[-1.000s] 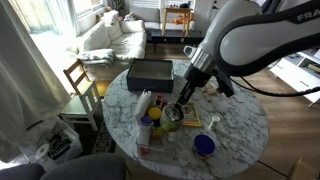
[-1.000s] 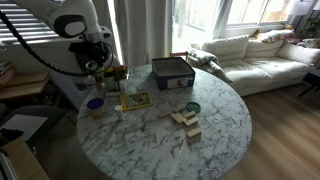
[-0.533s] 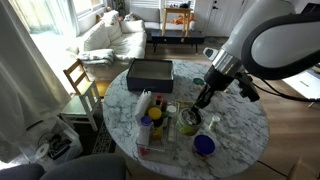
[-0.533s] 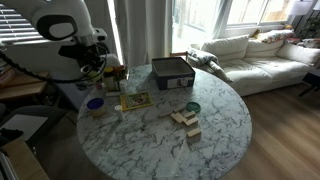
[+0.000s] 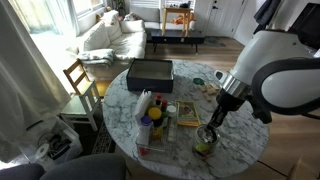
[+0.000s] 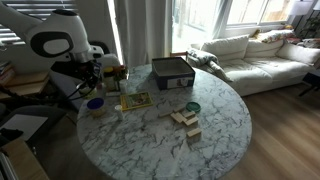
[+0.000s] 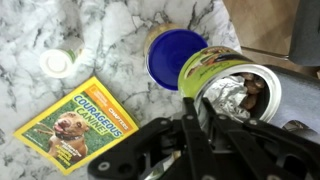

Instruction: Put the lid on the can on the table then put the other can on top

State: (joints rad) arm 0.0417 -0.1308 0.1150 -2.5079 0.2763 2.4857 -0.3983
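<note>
The blue-purple lid [image 7: 176,55] lies on the squat can, which stands on the marbled table [image 7: 120,40]. It also shows in one exterior view [image 5: 203,147] [image 6: 95,103] near the table's edge. My gripper [image 7: 192,112] is shut on the other can [image 7: 228,88], which is silvery with a greenish-olive side and crumpled foil inside. I hold it tilted, just above and beside the lid. In the other exterior view the gripper [image 5: 211,131] [image 6: 92,88] hangs right over the lidded can, whose body is mostly hidden.
A yellow booklet [image 7: 82,125] and a small white cap [image 7: 58,63] lie beside the lid. A black box [image 5: 150,73], a yellow bottle [image 5: 155,113] and other bottles stand further in. Wooden blocks [image 6: 185,120] and a green dish [image 6: 192,107] sit mid-table.
My gripper has carried the greenish can away from the bottles, across the booklet, to the lidded can at the table's edge.
</note>
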